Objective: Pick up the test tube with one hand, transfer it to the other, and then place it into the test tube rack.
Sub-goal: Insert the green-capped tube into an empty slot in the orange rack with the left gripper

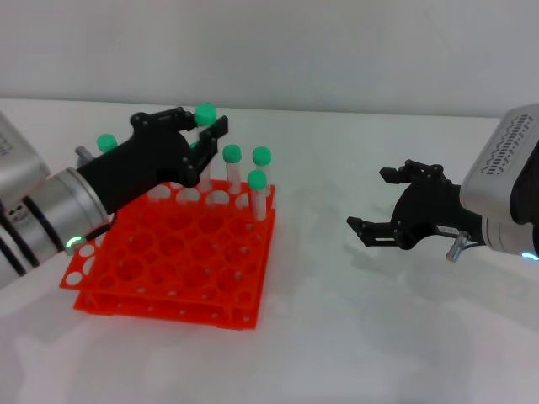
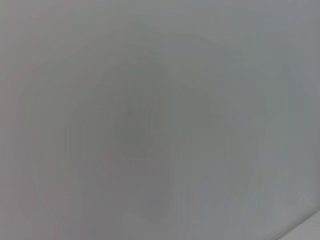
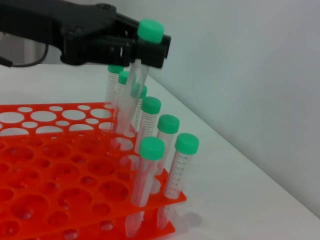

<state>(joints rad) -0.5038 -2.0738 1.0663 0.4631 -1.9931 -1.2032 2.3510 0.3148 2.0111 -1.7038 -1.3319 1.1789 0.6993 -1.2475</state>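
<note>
White table, plain pale grey wall, soft shadows

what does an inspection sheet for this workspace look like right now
surface: white table, bare around the rack
test tube: green-capped test tube held just under its cap, upright, tip low over the rack's far holes
test tube rack: orange test tube rack, lying flat, most holes vacant
clutter: other capped tubes standing along the rack's far side; nothing else seen
left claw: shut on the test tube, above the rack's far side
right claw: open, holding nothing, hovering away from the rack
cables: black cables along the left arm
surroundings: plain pale wall; left wrist view shows only grey
</note>
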